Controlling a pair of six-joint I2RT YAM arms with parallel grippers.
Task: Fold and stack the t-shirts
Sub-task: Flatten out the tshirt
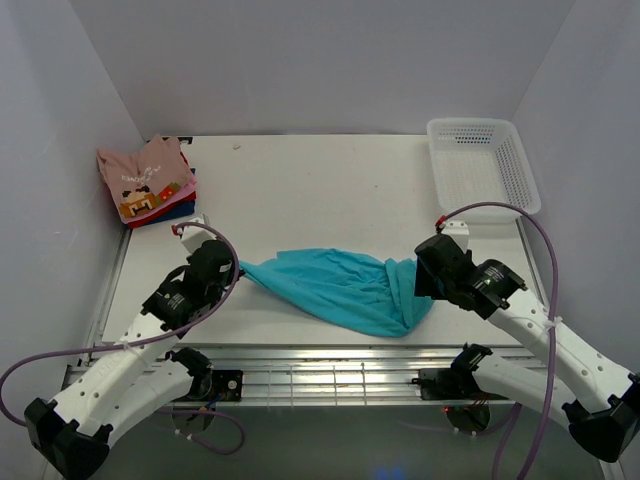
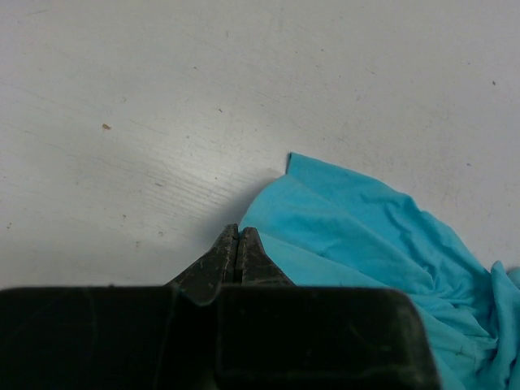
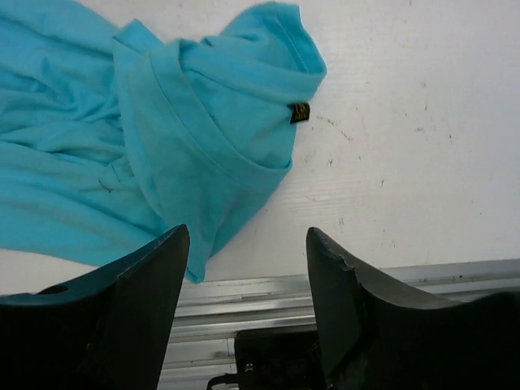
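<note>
The teal t-shirt [image 1: 340, 285] lies crumpled in a long bunch near the table's front edge, drawn to a point at its left end. My left gripper [image 1: 234, 266] is shut at that point, jaws together on the shirt's edge [image 2: 366, 227] in the left wrist view [image 2: 236, 231]. My right gripper [image 1: 420, 276] hovers over the shirt's right end, where the collar and a small dark tag show [image 3: 162, 122]. Its jaws are wide open and empty [image 3: 248, 244]. A folded stack [image 1: 148, 180] sits at the back left: the pink shirt with a pixel graphic on top, red and dark blue beneath.
A white plastic mesh basket [image 1: 483, 165] stands at the back right. A metal rail [image 1: 330, 370] runs along the table's near edge and shows under the right fingers [image 3: 244, 309]. White walls close in the left, back and right sides.
</note>
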